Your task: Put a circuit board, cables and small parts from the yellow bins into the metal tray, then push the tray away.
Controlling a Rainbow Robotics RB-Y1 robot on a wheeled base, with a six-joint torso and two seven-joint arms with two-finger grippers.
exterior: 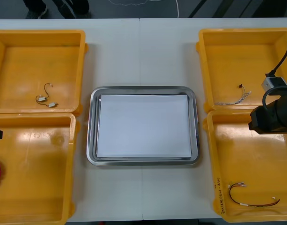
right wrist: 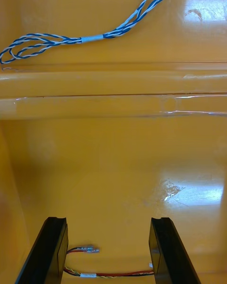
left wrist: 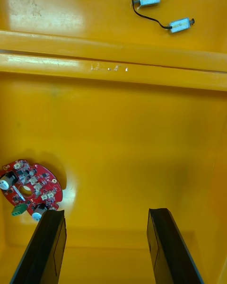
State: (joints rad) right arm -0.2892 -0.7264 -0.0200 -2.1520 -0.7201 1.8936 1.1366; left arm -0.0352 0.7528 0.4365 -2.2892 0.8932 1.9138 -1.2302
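Note:
The metal tray (exterior: 89, 140), white inside, sits mid-table with nothing in it. My right arm (exterior: 272, 116) hangs over the near right yellow bin (exterior: 211, 154). My right gripper (right wrist: 108, 253) is open above that bin's floor, with a red and yellow cable (right wrist: 101, 270) low between its fingers. A twisted blue and white cable (right wrist: 90, 38) lies in the bin beyond. My left gripper (left wrist: 106, 248) is open over the near left yellow bin (exterior: 70, 140). A round red circuit board (left wrist: 29, 193) lies just outside one of its fingers (left wrist: 47, 246).
The far left bin (exterior: 82, 56) holds two small metal parts joined by a black cable (exterior: 46, 99). The far right bin (exterior: 202, 56) holds the blue and white cable (exterior: 233, 100). The bin walls (left wrist: 113, 59) stand between the compartments. Bare table surrounds the tray.

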